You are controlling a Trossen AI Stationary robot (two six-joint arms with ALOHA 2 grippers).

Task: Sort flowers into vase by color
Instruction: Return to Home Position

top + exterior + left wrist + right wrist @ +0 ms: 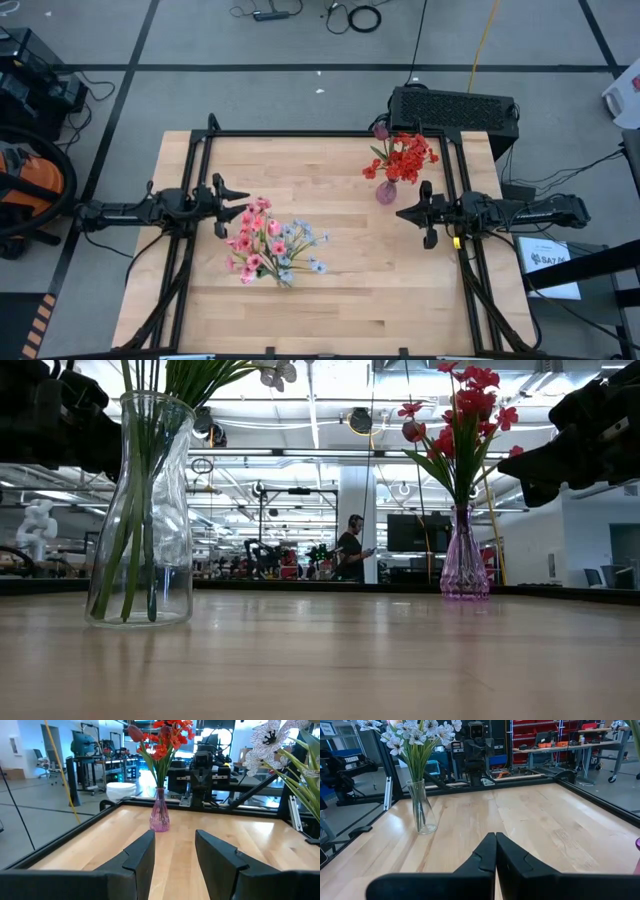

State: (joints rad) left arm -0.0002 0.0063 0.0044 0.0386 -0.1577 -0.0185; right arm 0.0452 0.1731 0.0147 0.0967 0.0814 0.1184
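Nearest, lower centre of the high view, the transparent vase [284, 281] holds pink and pale blue flowers [270, 247], just right of the left end effector [232, 208], whose fingers are spread and empty. Farther, upper right on the desk [330, 310], red flowers [403, 157] stand in the purple vase [386, 192], just left of the right end effector [402, 212], its fingers pressed together.

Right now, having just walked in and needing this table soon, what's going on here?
Nothing is being handled. The tall clear glass vase holds the pink and pale blue flowers on the left arm's side. The small purple glass vase holds the red flowers near the right arm. The left end effector is open and empty at the table's left side, and the right end effector is shut and empty at its right side. The sorting looks finished.
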